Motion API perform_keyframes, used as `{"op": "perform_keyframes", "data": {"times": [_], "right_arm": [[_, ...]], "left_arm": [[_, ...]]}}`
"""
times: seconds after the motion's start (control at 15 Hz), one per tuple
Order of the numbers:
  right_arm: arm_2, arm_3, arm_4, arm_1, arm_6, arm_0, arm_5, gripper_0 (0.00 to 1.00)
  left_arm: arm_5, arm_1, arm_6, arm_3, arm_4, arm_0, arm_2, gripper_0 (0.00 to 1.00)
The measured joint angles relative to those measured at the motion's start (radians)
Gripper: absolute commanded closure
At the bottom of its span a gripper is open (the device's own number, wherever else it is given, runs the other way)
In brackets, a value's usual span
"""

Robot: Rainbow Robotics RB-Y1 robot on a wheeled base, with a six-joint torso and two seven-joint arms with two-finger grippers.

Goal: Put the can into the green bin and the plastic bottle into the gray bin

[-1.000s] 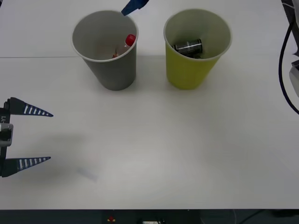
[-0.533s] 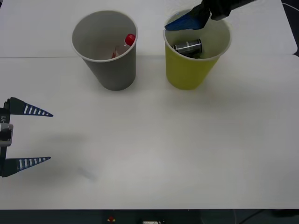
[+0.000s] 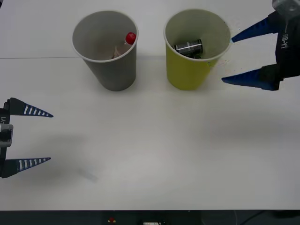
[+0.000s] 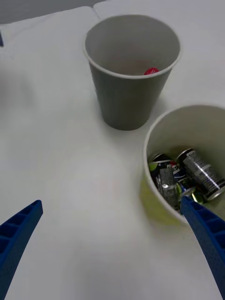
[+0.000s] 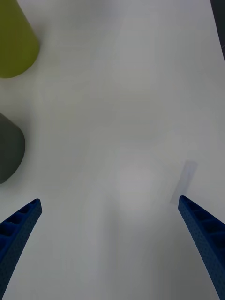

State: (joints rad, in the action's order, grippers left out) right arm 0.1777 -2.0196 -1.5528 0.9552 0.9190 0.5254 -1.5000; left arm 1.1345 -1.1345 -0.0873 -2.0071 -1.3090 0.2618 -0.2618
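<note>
Right wrist view: dark, silver-ended can (image 4: pixel 202 174) inside green bin (image 4: pixel 159 206).

Both things sit inside their bins.
The dark can (image 3: pixel 188 47) lies in the green bin (image 3: pixel 191 70); the red-capped plastic bottle (image 3: pixel 125 43) leans inside the gray bin (image 3: pixel 115 70) beside it.

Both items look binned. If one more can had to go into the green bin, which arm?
Right, probably. The right gripper hangs open just beside the green bin, which holds the can. The left gripper waits open at the table's near left edge, farther off.
</note>
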Motion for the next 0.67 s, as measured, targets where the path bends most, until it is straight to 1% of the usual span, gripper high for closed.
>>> {"op": "perform_keyframes", "data": {"times": [0.13, 0.2, 0.47, 0.67], "right_arm": [[0.084, -0.027, 0.051, 0.020, -0.081, -0.097, -0.057, 0.00], [0.117, -0.041, 0.074, 0.032, -0.118, -0.146, -0.067, 0.00], [0.230, -0.072, 0.149, 0.042, -0.235, -0.316, -0.069, 0.00], [0.289, -0.073, 0.180, 0.042, -0.329, -0.417, -0.069, 0.00]], "left_arm": [[0.000, 0.000, 0.000, 0.000, 0.000, 0.000, 0.000, 0.00], [0.000, 0.000, 0.000, 0.000, 0.000, 0.000, 0.000, 0.00], [0.000, 0.000, 0.000, 0.000, 0.000, 0.000, 0.000, 0.00], [0.000, 0.000, 0.000, 0.000, 0.000, 0.000, 0.000, 0.00]]}}
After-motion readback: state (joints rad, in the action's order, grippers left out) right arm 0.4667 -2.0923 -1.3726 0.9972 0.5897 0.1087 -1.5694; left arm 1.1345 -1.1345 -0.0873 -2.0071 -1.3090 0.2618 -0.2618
